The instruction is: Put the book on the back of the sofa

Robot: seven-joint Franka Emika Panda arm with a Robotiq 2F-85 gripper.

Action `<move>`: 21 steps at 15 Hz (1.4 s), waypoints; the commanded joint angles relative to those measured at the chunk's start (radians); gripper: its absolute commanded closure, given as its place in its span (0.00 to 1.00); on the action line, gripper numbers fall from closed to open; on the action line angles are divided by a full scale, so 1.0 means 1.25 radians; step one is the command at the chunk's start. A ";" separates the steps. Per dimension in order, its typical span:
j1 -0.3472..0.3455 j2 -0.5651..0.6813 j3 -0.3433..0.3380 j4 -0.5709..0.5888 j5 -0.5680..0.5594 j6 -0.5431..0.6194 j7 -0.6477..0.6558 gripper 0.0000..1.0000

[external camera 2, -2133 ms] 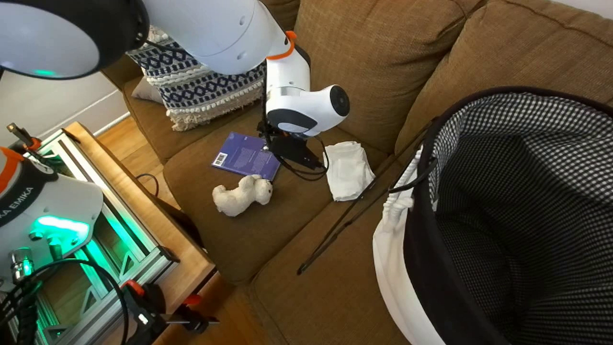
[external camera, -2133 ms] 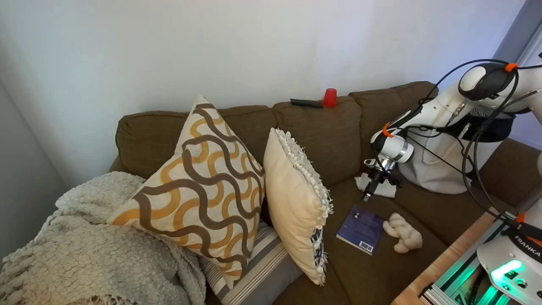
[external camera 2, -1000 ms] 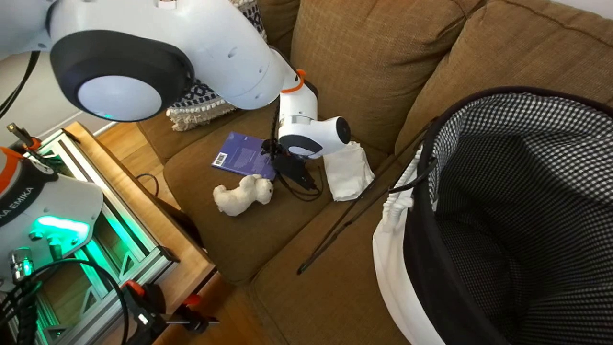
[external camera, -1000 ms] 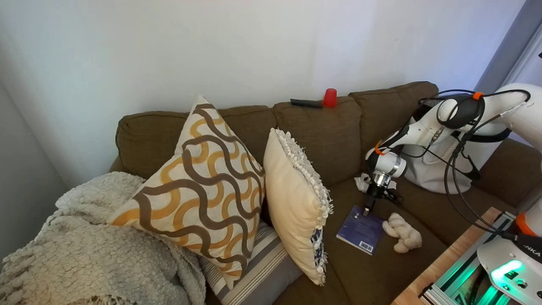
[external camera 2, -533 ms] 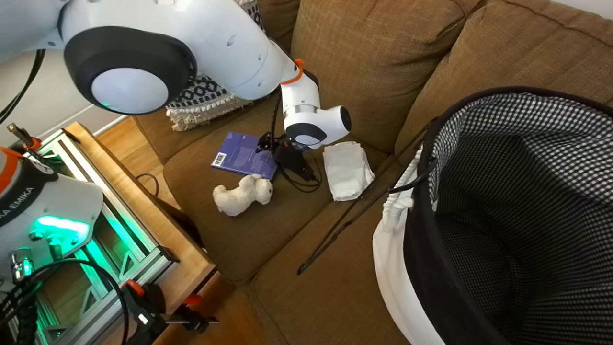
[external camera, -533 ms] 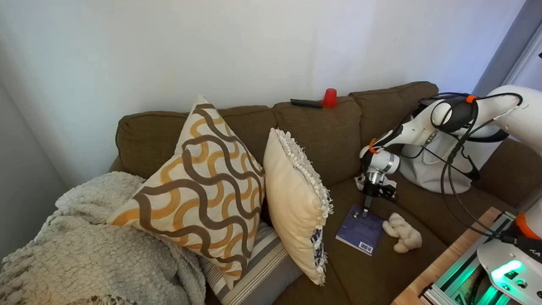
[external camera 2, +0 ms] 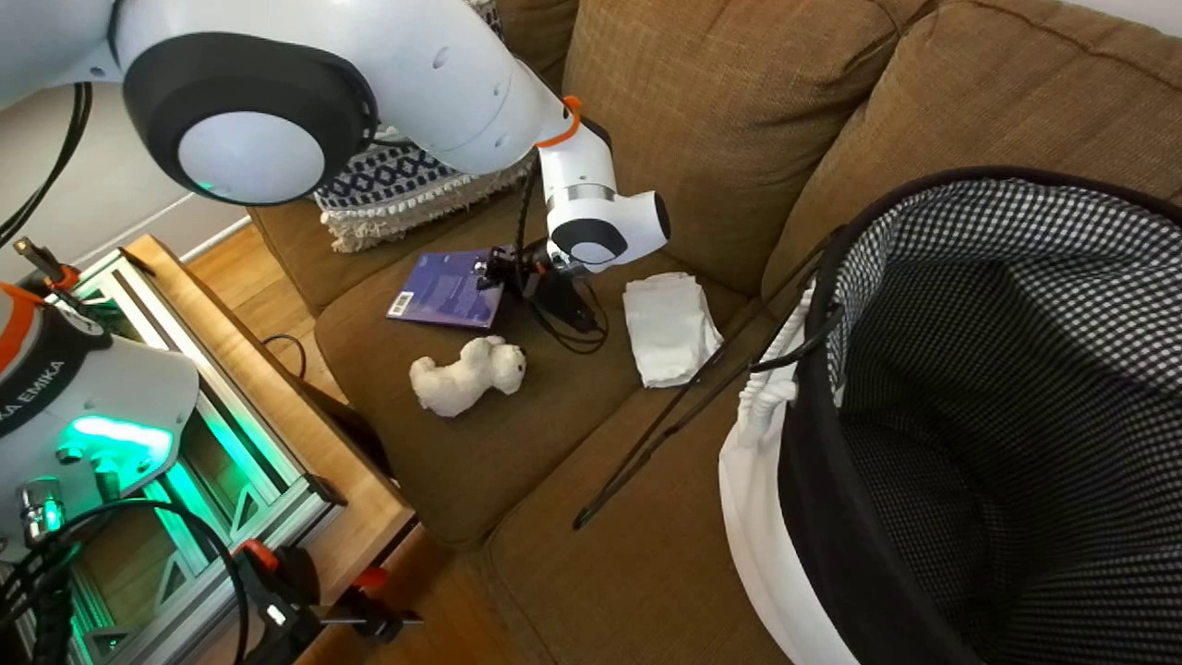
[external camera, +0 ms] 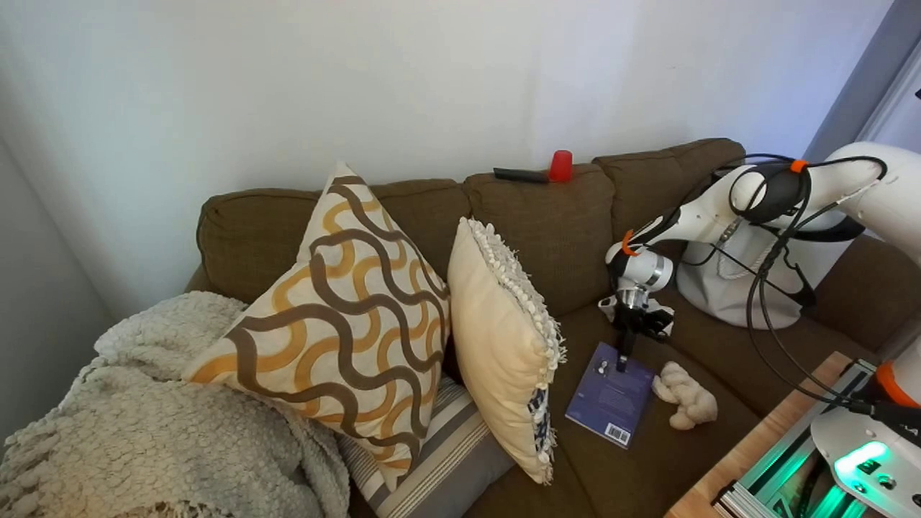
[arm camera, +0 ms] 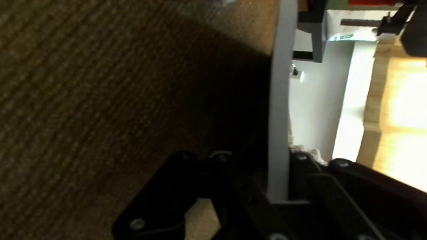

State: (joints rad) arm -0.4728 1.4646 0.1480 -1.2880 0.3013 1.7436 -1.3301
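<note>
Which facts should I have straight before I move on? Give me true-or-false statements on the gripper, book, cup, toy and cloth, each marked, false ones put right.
1. The gripper has an edge of the book between its jaws. True.
2. The cup is on the sofa back. True.
3. Nothing else lies on the sofa back. False: a black object lies beside the cup.
4. The book is already on the sofa back. False: it is down at the seat.
5. The toy and the cloth lie on the seat. True.
6. The toy covers part of the book. False: it lies beside the book.
</note>
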 commanded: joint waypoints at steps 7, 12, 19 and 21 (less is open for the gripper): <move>-0.134 -0.135 -0.001 -0.056 0.118 -0.327 -0.225 0.96; -0.177 -0.304 -0.032 -0.214 0.241 -0.236 -0.289 0.96; -0.187 -0.288 -0.020 -0.164 0.310 -0.330 -0.333 0.96; -0.193 -0.314 -0.023 -0.175 0.372 -0.381 -0.351 0.96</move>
State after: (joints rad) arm -0.6841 1.1197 0.1154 -1.4779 0.6700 1.3497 -1.7272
